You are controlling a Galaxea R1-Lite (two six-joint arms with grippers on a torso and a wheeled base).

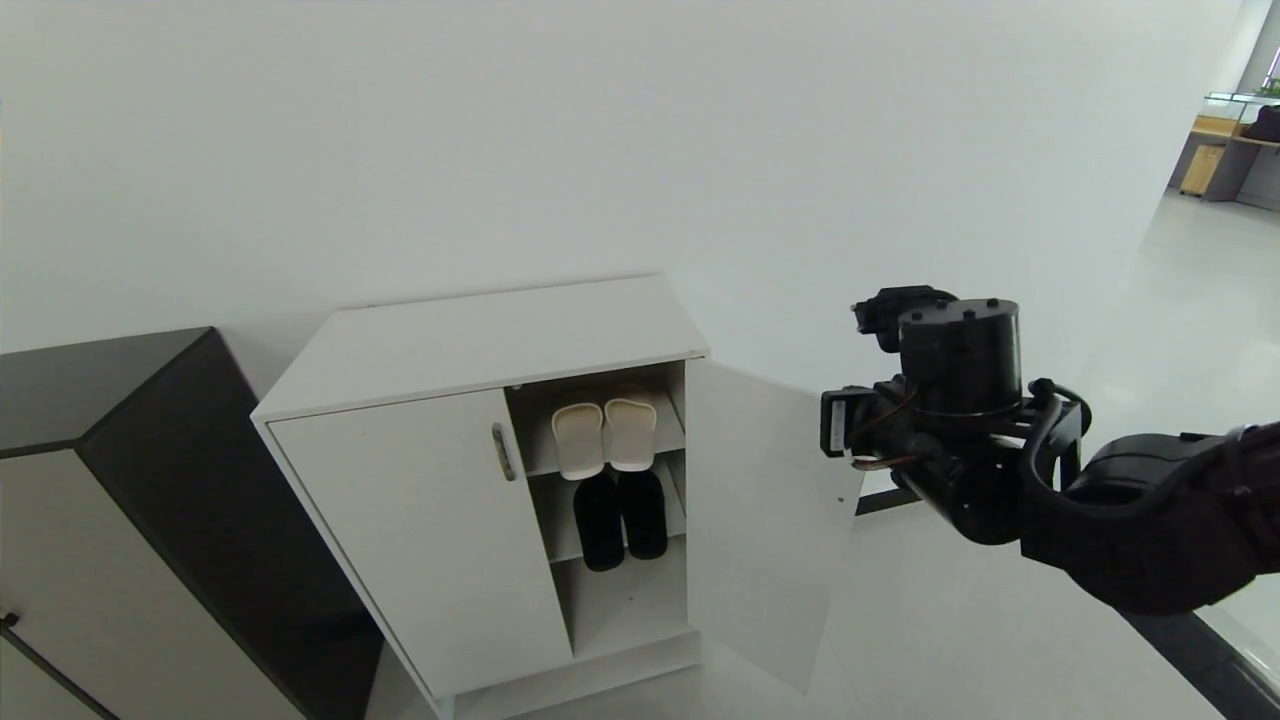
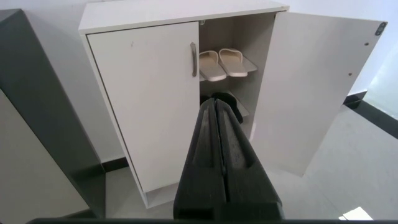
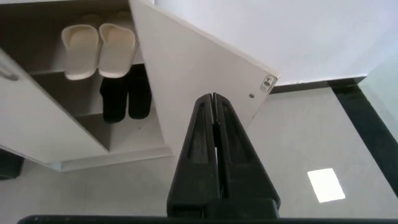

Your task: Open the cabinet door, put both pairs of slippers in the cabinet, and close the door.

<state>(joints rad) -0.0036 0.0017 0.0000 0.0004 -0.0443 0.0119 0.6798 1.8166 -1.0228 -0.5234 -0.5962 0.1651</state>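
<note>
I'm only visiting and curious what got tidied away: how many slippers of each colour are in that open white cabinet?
Cream-white flat rubber slippers: 2
Black flat rubber slippers: 2
Total: 4 slippers, which makes 2 pairs

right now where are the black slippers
In the head view, the black slippers sit in the cabinet's open right half, on the shelf below the white slippers, left of the open door.
</note>
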